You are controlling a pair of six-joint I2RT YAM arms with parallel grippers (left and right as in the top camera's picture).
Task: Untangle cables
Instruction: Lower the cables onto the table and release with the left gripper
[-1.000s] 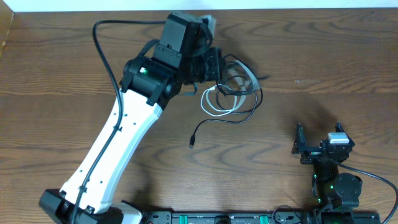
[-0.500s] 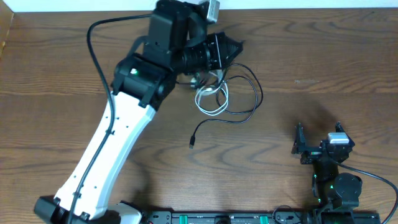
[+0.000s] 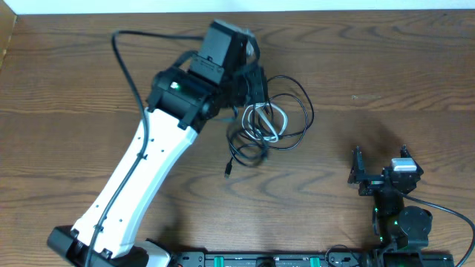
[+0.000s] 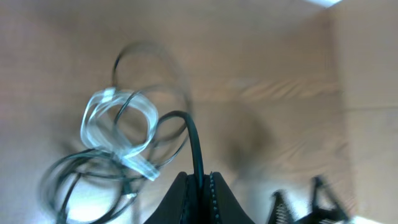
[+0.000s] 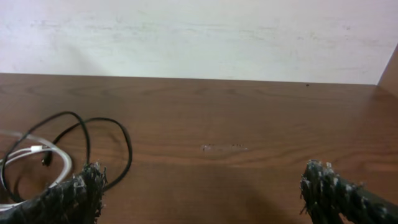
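Cables (image 4: 194, 146) bunch just beside left tool (image 4: 199, 180), one black strand pinched.

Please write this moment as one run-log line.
left gripper: shut on black cable | right gripper: open, empty | cables: tangled

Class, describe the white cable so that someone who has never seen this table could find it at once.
On the brown wooden table, look at the tip of the white-and-black left arm. The short white cable is the small coil in the tangle there, the only pale cord among wider black cable loops.
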